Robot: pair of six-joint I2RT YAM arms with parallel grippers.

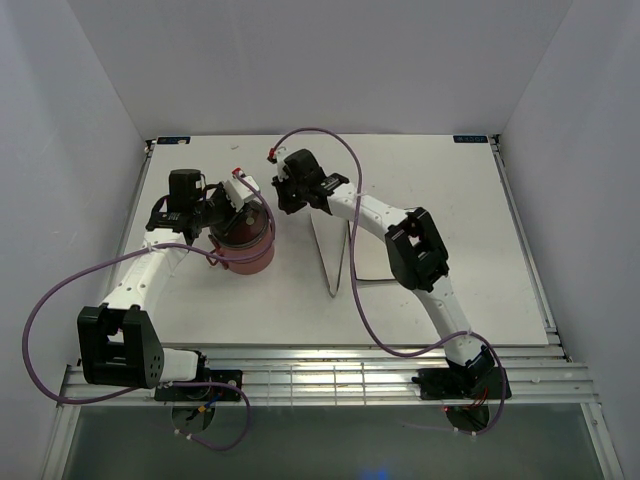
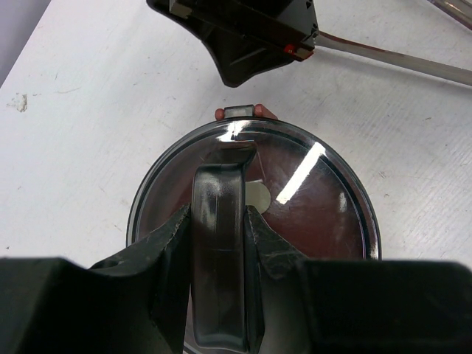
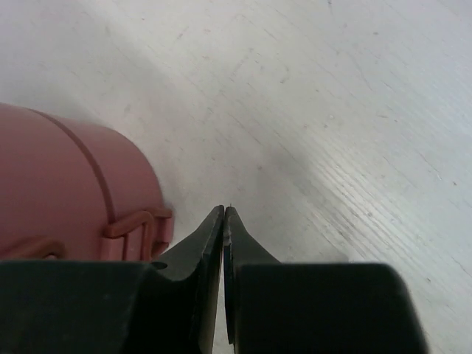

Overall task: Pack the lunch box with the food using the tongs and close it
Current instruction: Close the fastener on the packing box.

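The lunch box (image 1: 247, 248) is a dusty-red round stack standing left of the table's middle, with its grey top cover (image 2: 310, 214) on. My left gripper (image 2: 219, 215) comes down from above and is shut on the dark handle bar (image 2: 218, 251) across that cover. A red clasp (image 2: 240, 112) shows at the cover's far rim. My right gripper (image 3: 223, 214) is shut and holds nothing. It hovers low beside the box's wall (image 3: 66, 184), near a side clasp (image 3: 136, 230). The tongs (image 1: 338, 262) lie on the table right of the box, with no gripper on them. No food is in view.
The right arm's forearm (image 1: 400, 235) reaches over the table's middle, above the tongs. Purple cables (image 1: 330, 135) loop over both arms. Grey walls close in the left, right and back sides. A slatted metal rail (image 1: 320, 380) runs along the near edge.
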